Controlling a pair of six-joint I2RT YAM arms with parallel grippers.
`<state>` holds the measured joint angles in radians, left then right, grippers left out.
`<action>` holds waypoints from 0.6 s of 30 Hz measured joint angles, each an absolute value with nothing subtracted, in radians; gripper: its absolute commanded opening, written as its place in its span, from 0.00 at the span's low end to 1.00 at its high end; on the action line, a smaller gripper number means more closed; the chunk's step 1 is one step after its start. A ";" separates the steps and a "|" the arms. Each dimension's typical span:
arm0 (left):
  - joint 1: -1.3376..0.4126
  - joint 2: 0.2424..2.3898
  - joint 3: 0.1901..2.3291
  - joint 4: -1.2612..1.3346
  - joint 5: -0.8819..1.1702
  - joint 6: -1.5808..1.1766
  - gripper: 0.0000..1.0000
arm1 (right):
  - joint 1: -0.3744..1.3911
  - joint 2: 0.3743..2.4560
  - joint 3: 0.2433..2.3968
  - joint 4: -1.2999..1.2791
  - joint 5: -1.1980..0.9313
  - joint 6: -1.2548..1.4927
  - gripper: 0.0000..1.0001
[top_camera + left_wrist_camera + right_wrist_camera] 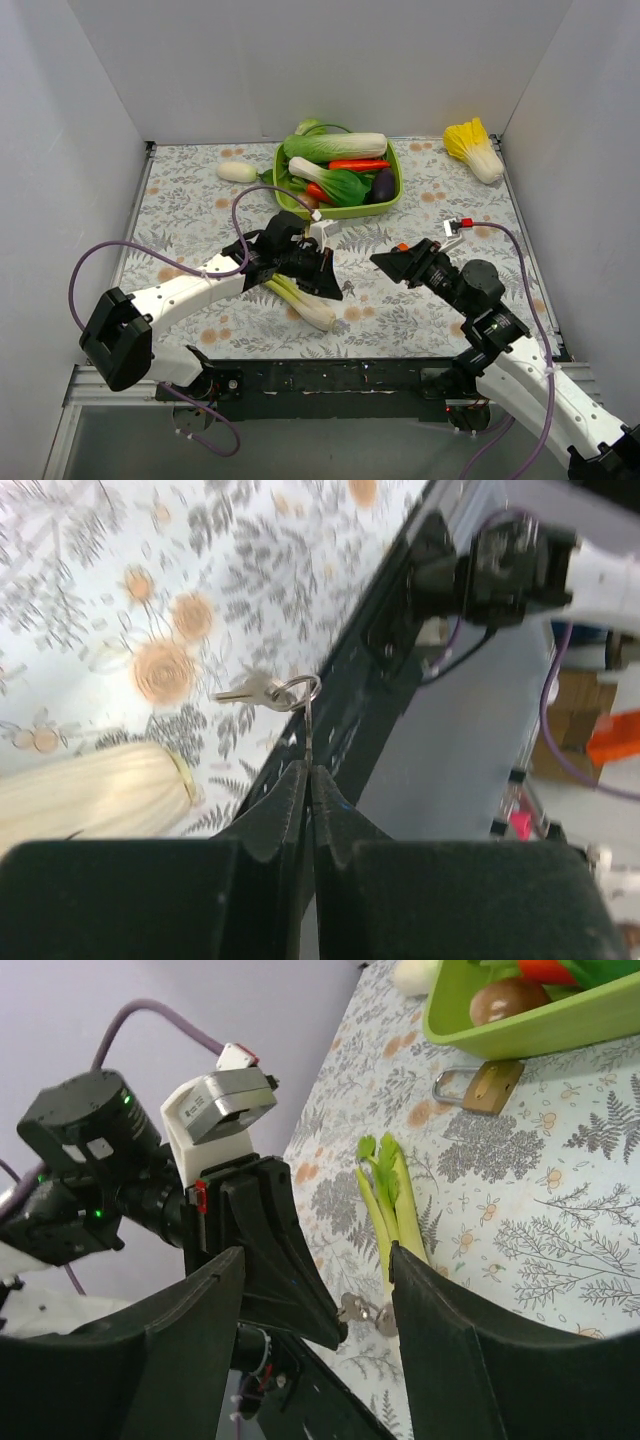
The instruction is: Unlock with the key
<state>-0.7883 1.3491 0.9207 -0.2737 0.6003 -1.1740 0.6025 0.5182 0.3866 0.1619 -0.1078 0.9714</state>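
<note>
My left gripper is shut on one key of a small bunch. In the left wrist view the ring sticks out past the gripper, and the other small silvery keys hang from it above the patterned cloth near the table's front edge. My right gripper is open and empty, pointing at the left gripper from the right. In the right wrist view the keys hang between its spread fingers. A brass padlock with a silver shackle lies in front of the green bin.
A leek lies under the left gripper and also shows in the left wrist view. A green bin of vegetables stands behind it. A white radish lies at the back left, a yellow cabbage at the back right.
</note>
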 measured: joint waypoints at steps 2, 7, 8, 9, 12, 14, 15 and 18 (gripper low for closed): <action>-0.789 1.349 0.926 -0.343 0.654 -1.110 0.00 | 0.602 0.547 0.420 0.151 -0.162 0.881 0.64; -0.789 1.341 0.938 -0.467 0.788 -0.981 0.00 | 0.602 0.674 0.478 0.124 -0.370 0.694 0.60; -0.789 1.336 0.944 -0.487 0.812 -0.962 0.00 | 0.603 0.699 0.480 0.120 -0.421 0.669 0.59; -0.789 1.332 0.952 -0.504 0.836 -0.947 0.00 | 0.603 0.720 0.480 0.117 -0.472 0.648 0.59; -0.790 1.328 0.978 -0.540 0.896 -0.910 0.00 | 0.609 0.764 0.480 0.120 -0.607 0.618 0.57; -0.793 1.328 0.987 -0.558 0.930 -0.887 0.00 | 0.626 0.788 0.479 0.149 -0.685 0.616 0.53; -0.794 1.328 0.990 -0.569 0.943 -0.878 0.00 | 0.640 0.799 0.479 0.164 -0.715 0.616 0.52; -0.801 1.329 0.993 -0.603 0.969 -0.854 0.00 | 0.683 0.825 0.479 0.199 -0.778 0.616 0.49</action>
<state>-0.8005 1.3293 0.9932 -0.6025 0.9691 -0.8536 0.6827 0.8249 0.4786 0.1993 -0.7784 0.6159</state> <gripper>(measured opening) 0.020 0.513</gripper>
